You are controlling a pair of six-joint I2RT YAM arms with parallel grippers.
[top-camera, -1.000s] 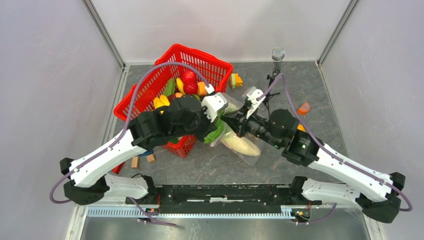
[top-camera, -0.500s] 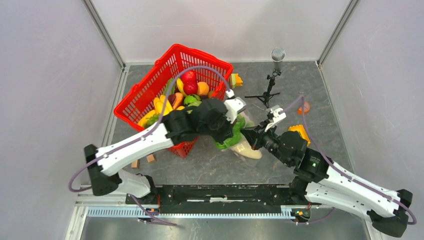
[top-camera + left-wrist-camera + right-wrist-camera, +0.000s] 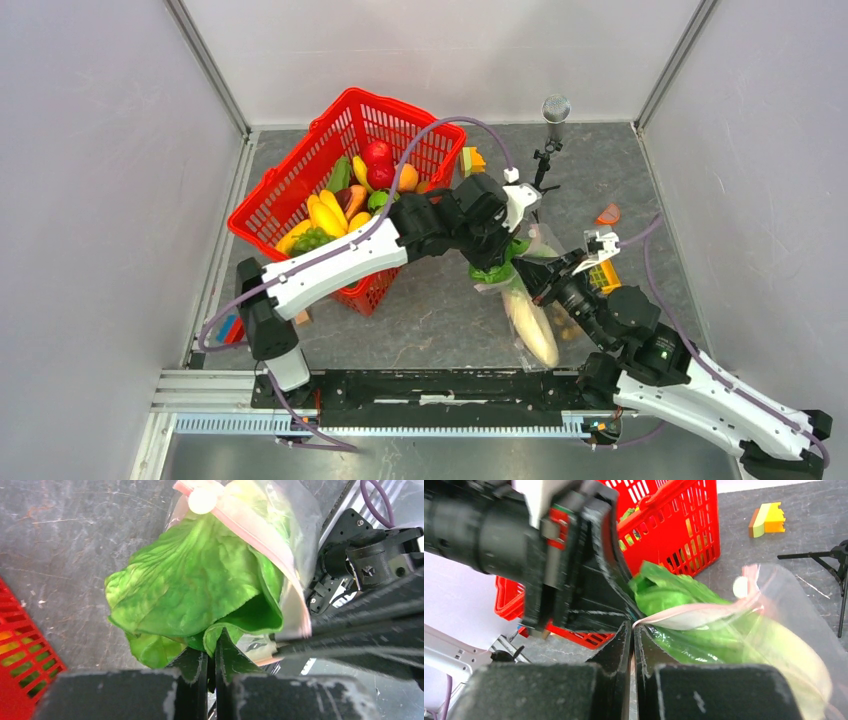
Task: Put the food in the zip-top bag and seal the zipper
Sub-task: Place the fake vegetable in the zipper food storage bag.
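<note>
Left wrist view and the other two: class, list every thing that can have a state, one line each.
zip-top bag, mouth open
zipper, unsealed
lettuce, partly through the bag's mouth
white vegetable, inside the bag
left gripper, shut on lettuce
right gripper, shut on zipper
basket, upright, holding produce

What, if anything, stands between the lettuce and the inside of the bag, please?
Nothing visible does. The lettuce, pinched by the left end effector, already sits partly inside the mouth of the bag, which the right end effector holds open by the pink zipper.
</note>
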